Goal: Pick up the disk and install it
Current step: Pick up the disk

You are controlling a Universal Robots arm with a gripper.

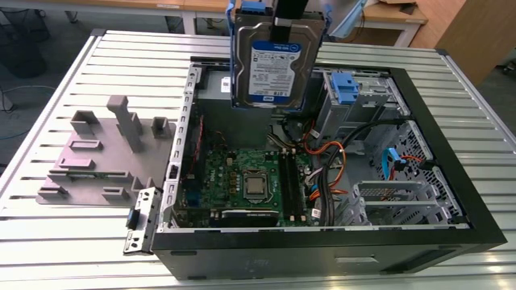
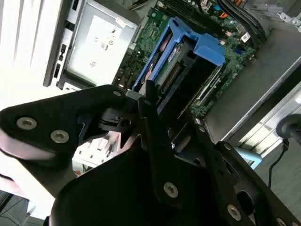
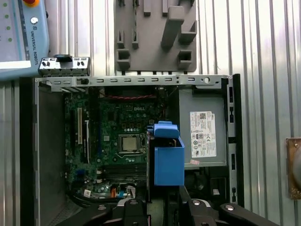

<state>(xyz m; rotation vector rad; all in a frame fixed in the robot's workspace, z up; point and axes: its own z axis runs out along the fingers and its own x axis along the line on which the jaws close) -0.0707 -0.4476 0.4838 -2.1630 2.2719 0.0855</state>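
Disk (image 1: 274, 60): clamped upright in pincer (image 1: 286, 21), over open computer case (image 1: 322, 257), 12 o'clock end, exterior view. Pickup apparently done; installation outstanding.

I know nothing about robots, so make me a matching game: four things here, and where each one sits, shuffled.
1. disk
2. grey moulded holder
3. power-supply box
4. processor

a. on the green board
b. on the slatted table, outside the case
c. held by the gripper above the open case
d. in a corner of the case

Pairs: 1-c, 2-b, 3-d, 4-a
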